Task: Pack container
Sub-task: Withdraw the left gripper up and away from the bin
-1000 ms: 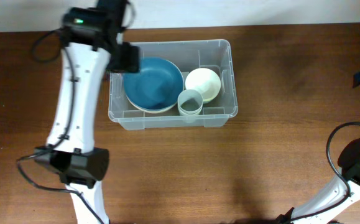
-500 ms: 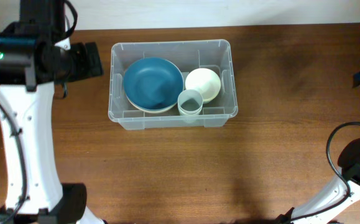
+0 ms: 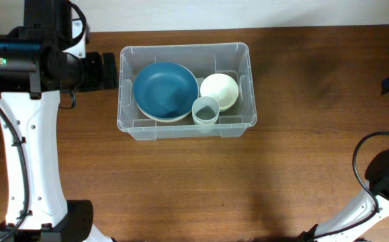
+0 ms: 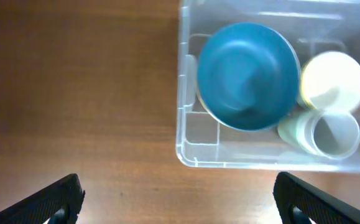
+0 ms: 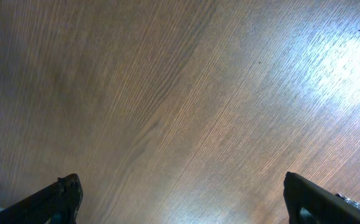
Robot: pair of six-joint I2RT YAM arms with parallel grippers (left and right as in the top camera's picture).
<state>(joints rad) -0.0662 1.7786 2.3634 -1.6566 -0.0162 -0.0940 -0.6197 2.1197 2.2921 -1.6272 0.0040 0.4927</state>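
- Clear plastic makes up the container (image 3: 181, 130), a big rimmed bin with rounded corners standing on the brown wooden surface (image 3: 301, 168) toward its far edge.
- Inside it lie a blue bowl (image 3: 165, 89) nested on a paler one, a cream bowl (image 3: 219, 89) and a pale cup (image 3: 205, 110) standing upright. All three sit close together, and the cup touches both bowls.
- Left end effector (image 4: 176, 199) hovers just beside the bin's short end with its fingers spread wide and nothing between them. Its camera looks down on the near corner of the bin.
- Right end effector (image 5: 181, 186) is well apart from the bin, over bare wood, also spread wide and empty.
- To my eye the bin itself is light, but the crockery gives it weight, and more of that weight looks to sit at the blue bowl's end.
- Its walls look thin and likely to flex, and the smooth plastic may slip, so the stiffer rolled rim is the sensible place to pinch.
- A hold on the short-end rim, or one at each end, should keep it level. Tilted, the loose bowls could slide and knock.
- Pushing low on a wall may slide it across the wood easily.
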